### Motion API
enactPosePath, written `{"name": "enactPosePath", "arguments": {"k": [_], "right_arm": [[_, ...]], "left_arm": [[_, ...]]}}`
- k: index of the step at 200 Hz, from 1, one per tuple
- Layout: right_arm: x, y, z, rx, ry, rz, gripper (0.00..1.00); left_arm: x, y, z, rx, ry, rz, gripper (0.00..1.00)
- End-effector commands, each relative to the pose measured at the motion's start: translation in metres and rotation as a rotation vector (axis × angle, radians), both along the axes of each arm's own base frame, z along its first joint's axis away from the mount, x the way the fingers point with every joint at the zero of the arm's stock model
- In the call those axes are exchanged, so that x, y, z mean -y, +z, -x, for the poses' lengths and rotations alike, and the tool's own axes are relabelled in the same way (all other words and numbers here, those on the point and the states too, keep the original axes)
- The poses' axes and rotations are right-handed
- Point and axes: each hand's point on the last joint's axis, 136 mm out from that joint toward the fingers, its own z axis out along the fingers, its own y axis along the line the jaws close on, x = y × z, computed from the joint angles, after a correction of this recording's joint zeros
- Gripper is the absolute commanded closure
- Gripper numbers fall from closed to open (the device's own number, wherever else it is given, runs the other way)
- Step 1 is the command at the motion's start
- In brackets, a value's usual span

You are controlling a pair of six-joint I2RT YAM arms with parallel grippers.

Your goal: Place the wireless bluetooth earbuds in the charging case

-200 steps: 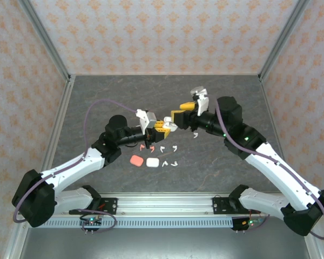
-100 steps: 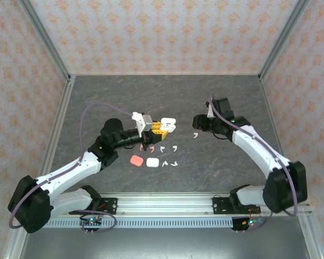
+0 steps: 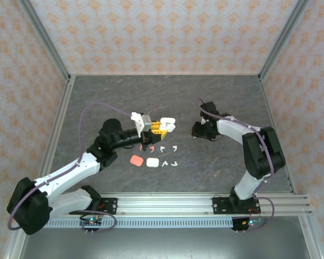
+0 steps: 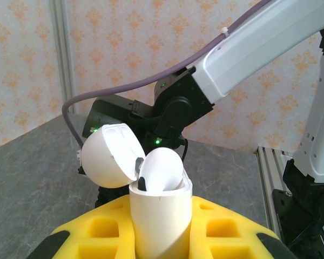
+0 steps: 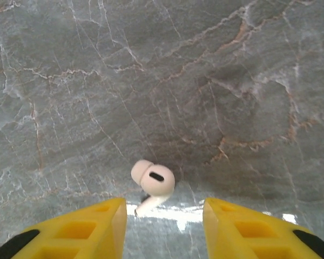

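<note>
Holding the open charging case (image 4: 161,216) clamped in my left end effector (image 3: 153,129), I am hovering my right end effector (image 5: 163,216), jaws apart, astride a white earbud (image 5: 153,183) lying on the desk (image 5: 205,81) at three o'clock. This is looking like the pickup step, calling for a centred pinch.

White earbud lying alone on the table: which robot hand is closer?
Right. The right gripper hovers right over the earbud; the left gripper is well off to its left, clamping the open case.
</note>
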Motion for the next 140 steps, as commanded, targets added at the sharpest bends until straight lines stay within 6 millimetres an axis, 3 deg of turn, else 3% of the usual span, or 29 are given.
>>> {"name": "enactPosePath", "arguments": {"k": [1,52,140], "right_arm": [[-0.004,0.007,-0.018,0.049,0.010,-0.005,0.59],[-0.008,-0.001,-0.026,0.035,0.024,-0.002,0.62],[-0.008,-0.020,-0.015,-0.036,0.040,0.015,0.68]], "left_arm": [[-0.002,0.010,0.002,0.051,0.013,0.003,1.00],[-0.002,0.010,0.000,0.046,0.019,-0.004,1.00],[-0.004,0.008,-0.001,0.040,0.032,-0.010,1.00]]}}
